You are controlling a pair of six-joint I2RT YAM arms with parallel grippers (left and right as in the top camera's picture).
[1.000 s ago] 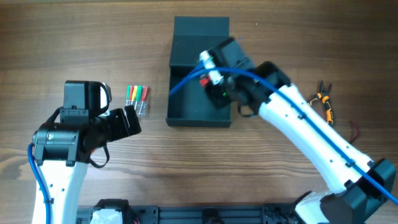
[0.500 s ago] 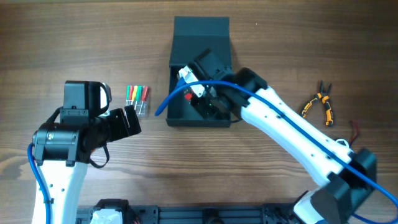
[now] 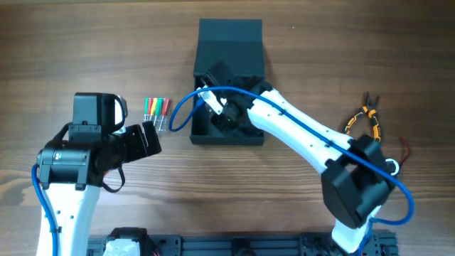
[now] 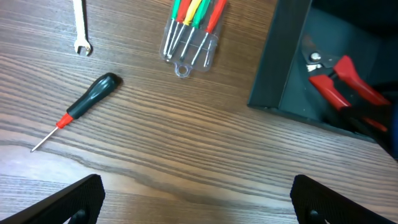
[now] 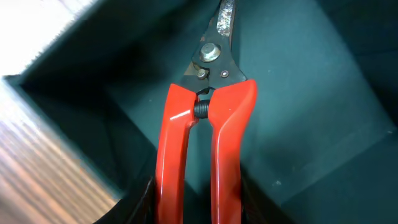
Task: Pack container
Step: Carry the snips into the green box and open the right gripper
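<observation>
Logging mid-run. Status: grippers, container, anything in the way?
Left gripper open, empty, beside the container. Right gripper shut on red pliers, inside it. Lid open, nothing blocking.

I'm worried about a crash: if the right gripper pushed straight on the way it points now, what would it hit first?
Probably the inside of the container: the right gripper holds red pliers whose tip leads, aimed at its dark floor or wall. Which of the two is unclear.

Soft, even light falls on the container (image 3: 230, 35), whose inside is dim. Beyond its wall, the right wrist view burns white; the pliers (image 5: 205, 124) show slight glare.
</observation>
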